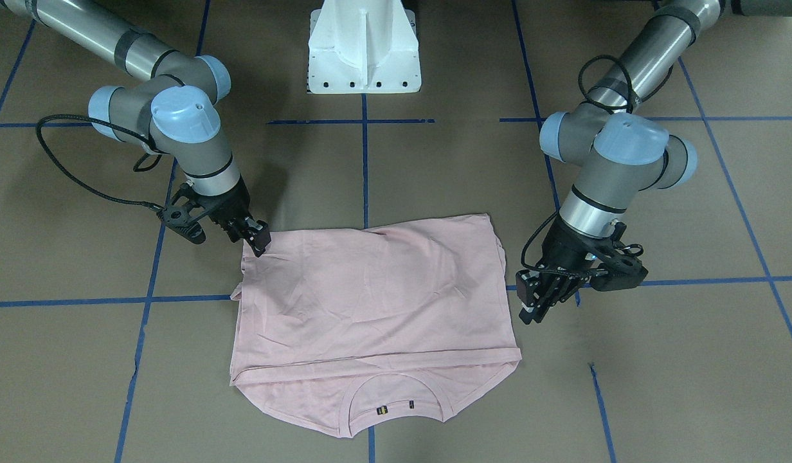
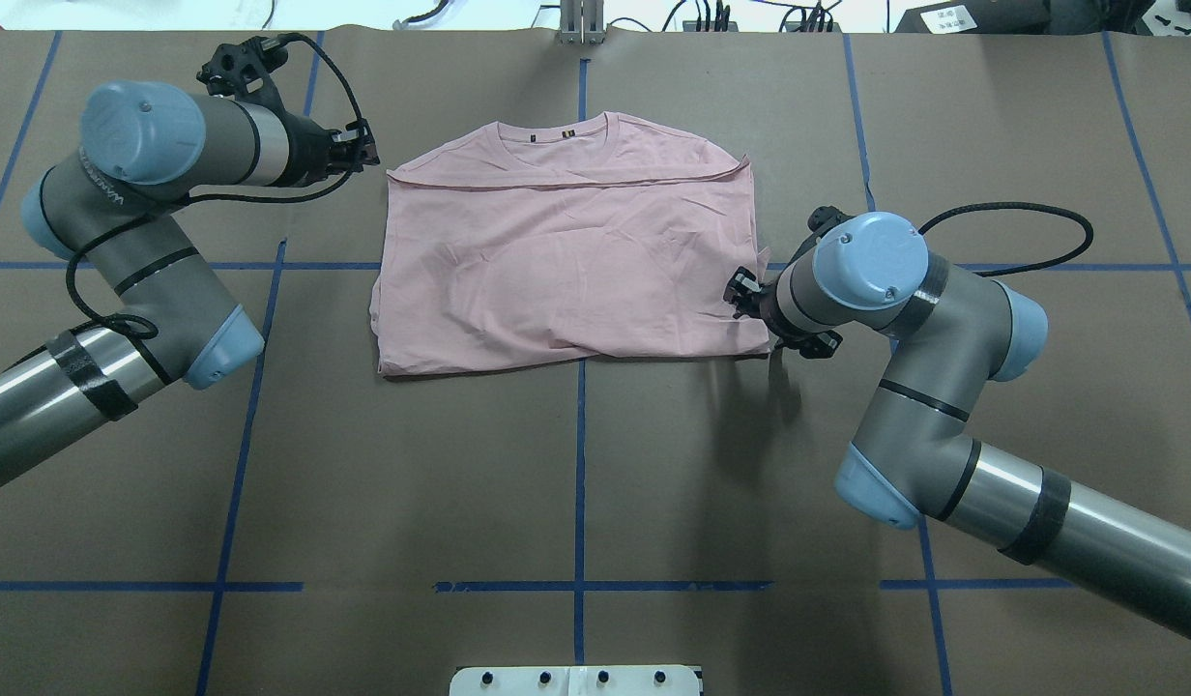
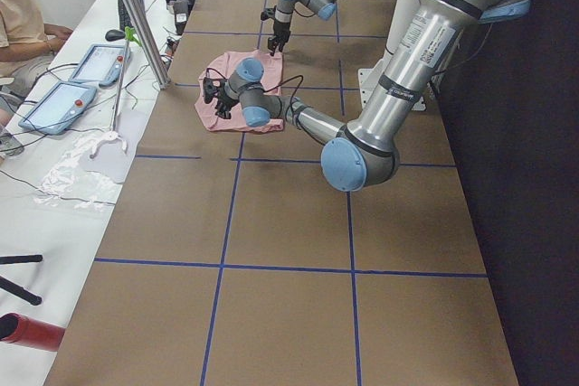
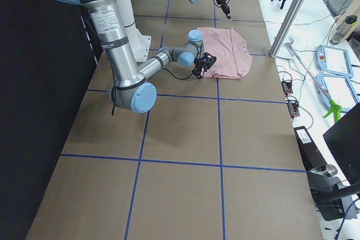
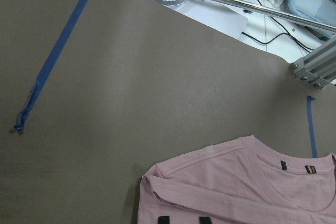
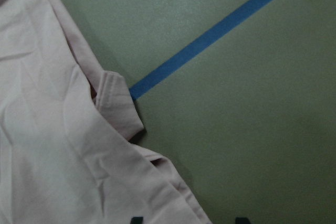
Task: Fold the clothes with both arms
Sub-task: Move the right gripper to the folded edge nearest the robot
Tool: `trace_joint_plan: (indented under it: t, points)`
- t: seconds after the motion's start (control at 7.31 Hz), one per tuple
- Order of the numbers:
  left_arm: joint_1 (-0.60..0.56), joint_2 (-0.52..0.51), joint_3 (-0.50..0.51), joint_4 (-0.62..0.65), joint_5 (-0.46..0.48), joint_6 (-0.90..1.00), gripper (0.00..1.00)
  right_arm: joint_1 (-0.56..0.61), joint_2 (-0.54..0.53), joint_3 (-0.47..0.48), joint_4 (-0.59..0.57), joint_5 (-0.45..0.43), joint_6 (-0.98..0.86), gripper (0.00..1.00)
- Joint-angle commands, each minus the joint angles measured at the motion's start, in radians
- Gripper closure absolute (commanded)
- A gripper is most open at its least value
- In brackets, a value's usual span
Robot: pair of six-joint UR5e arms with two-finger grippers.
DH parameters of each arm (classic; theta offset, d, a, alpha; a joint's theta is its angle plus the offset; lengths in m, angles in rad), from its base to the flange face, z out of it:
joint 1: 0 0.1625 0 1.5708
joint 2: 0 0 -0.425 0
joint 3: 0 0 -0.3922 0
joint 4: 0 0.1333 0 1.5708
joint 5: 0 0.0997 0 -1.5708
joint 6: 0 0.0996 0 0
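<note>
Possibly the folded T-shirt slides open when lifted, since the right gripper and the left gripper both stand with jaws apart beside its layered edges

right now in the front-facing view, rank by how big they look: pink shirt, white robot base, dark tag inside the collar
1. pink shirt, by far the largest
2. white base, though the top edge cuts it off
3. dark tag, tiny
</note>
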Motion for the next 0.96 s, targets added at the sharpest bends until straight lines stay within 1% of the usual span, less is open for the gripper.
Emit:
trace_joint_plan:
  t: [0.0, 0.14, 0.41, 0.55, 0.68, 0.82]
  points:
    - [0.001, 0.0, 0.001, 0.0, 0.001, -0.001, 0.69, -0.013, -0.016, 0.018, -0.001, -0.002, 0.034, 0.91]
    - [0.003, -0.001, 0.001, 0.0, 0.004, -0.001, 0.69, -0.019, -0.023, 0.024, -0.001, -0.002, 0.036, 1.0]
    - [0.003, -0.001, 0.003, 0.0, 0.004, -0.002, 0.69, -0.028, -0.031, 0.044, -0.001, -0.002, 0.036, 1.0]
    - [0.003, -0.001, 0.003, 0.0, 0.004, -0.004, 0.69, -0.03, -0.045, 0.073, -0.001, 0.0, 0.036, 1.0]
    - [0.003, -0.007, 0.003, 0.0, 0.004, -0.01, 0.69, -0.044, -0.104, 0.152, -0.005, 0.001, 0.036, 1.0]
    - [0.003, -0.007, 0.0, 0.0, 0.0, -0.011, 0.69, -0.086, -0.187, 0.252, -0.01, 0.0, 0.045, 1.0]
